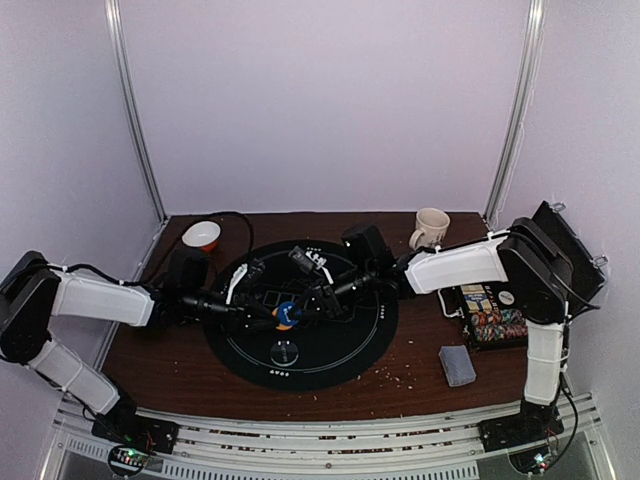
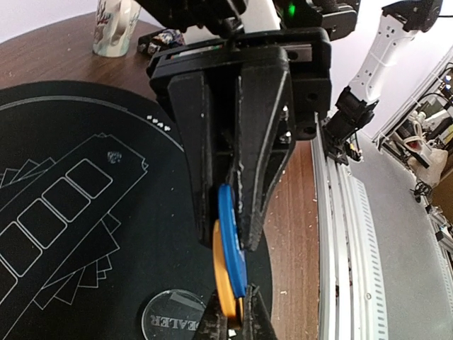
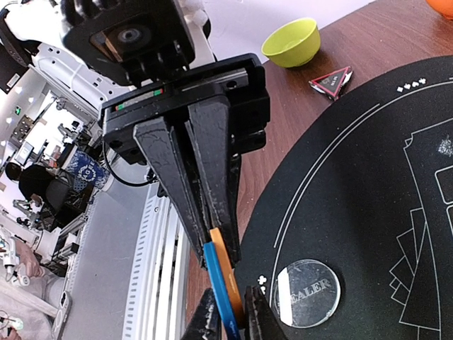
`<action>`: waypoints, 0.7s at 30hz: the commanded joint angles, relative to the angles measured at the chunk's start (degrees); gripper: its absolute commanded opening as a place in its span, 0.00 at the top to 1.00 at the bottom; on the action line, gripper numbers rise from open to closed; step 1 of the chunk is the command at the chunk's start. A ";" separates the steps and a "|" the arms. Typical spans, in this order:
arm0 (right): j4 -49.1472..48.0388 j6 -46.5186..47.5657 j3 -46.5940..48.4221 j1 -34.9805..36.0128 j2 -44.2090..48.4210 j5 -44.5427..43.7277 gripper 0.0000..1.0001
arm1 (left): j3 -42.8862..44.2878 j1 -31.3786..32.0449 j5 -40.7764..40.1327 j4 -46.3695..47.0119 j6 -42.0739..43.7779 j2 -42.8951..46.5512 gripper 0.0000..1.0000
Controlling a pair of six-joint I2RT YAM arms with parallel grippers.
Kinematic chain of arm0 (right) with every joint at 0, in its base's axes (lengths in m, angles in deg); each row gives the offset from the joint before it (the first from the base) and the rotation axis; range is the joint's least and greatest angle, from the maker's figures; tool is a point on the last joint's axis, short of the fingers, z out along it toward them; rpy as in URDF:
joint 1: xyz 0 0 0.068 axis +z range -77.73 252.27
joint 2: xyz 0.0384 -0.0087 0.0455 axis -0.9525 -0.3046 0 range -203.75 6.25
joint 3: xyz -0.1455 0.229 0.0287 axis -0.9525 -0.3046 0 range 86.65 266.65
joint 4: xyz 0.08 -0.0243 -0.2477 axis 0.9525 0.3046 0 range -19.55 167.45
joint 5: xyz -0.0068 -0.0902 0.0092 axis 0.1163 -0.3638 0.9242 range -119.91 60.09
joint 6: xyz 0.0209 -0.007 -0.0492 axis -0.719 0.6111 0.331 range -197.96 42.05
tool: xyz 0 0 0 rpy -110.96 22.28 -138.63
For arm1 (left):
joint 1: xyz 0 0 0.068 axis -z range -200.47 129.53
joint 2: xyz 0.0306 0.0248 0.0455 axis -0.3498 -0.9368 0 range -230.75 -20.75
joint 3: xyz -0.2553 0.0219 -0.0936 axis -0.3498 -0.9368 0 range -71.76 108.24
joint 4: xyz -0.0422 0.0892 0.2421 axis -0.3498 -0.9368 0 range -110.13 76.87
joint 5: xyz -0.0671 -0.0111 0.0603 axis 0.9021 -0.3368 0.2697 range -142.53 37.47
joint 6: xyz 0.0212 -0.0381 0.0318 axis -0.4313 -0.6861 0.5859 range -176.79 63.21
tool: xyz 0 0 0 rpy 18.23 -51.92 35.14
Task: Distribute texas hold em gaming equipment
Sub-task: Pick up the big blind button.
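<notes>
Discs held in the air above the middle of the black mat (image 1: 340, 350): blue disc (image 2: 231, 237) and orange disc (image 2: 224, 280), standing on edge, face against face. Left fingers (image 2: 259, 320) pinched together on the orange disc, right fingers (image 3: 204, 320) pinched together on the blue disc. Cannot tell whether either pair also nips the other disc.

Looks like the parting of two discs that lie together. Better to slide one face along the other than to pry them open, with a slow and straight pull by one side only. Good also to stay low over the mat, so that a slipped disc falls short and does not roll.

Dealer disc (image 2: 172, 319) lies flat on the mat just beside the spot below, so better not to set down there. Metal rail (image 2: 340, 234) at the near edge of the table (image 1: 180, 370) is near, a bad way for a rolling disc. More bare mat toward the back. Striped chips (image 1: 497, 325), card deck (image 1: 458, 365) and mug (image 1: 431, 228) stand well apart at the right, and the red triangle (image 3: 333, 81) lies off the mat on the left.
</notes>
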 commanded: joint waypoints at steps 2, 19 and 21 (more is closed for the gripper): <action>-1.30 -4.32 0.80 -1.84 -4.88 -3.29 0.89 | 5.16 0.08 -4.62 -0.44 2.67 -5.32 1.00; -2.37 -5.02 6.63 -5.86 -17.98 -3.12 0.87 | 18.26 -0.08 -4.87 -9.41 13.46 -25.46 1.00; -1.65 -4.48 6.60 -5.96 -18.55 -3.20 0.85 | 18.38 -0.10 -4.92 -10.07 14.06 -25.85 0.99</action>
